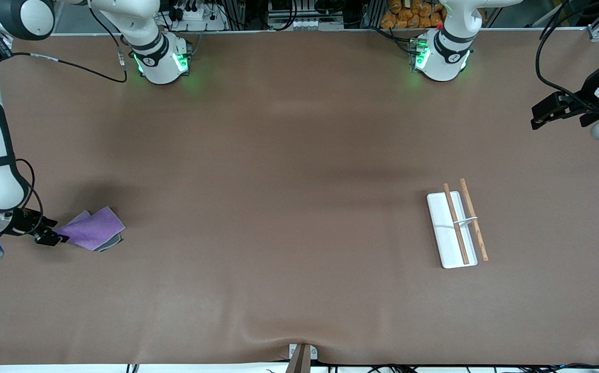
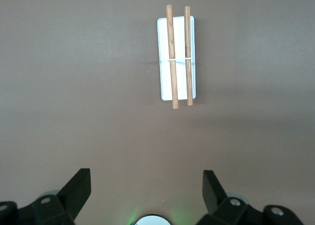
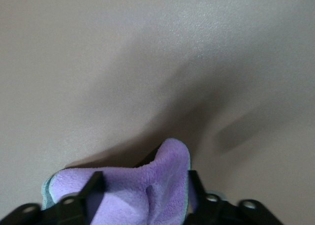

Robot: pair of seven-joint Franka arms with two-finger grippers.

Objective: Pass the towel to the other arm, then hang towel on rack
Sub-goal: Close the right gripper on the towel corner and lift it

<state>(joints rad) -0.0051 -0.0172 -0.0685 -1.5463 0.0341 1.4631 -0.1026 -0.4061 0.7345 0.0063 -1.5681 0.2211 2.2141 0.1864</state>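
The purple towel [image 1: 92,229] lies on the brown table at the right arm's end, its grey underside showing at the edge. My right gripper [image 1: 53,233] is down at the towel's edge. In the right wrist view the towel [image 3: 147,190] bulges up in a fold between the two black fingers of the right gripper [image 3: 145,178], which stand apart on either side of it. The white rack [image 1: 441,228] with two wooden rods sits toward the left arm's end. My left gripper [image 1: 537,116] waits, open and empty, in the air over that end. The left wrist view shows the left gripper [image 2: 146,178] and the rack [image 2: 163,62].
The two arm bases [image 1: 162,62] [image 1: 439,59] stand along the table's edge farthest from the front camera. A black cable [image 1: 71,67] lies on the table by the right arm's base. A small clamp [image 1: 302,355] sits at the edge nearest the camera.
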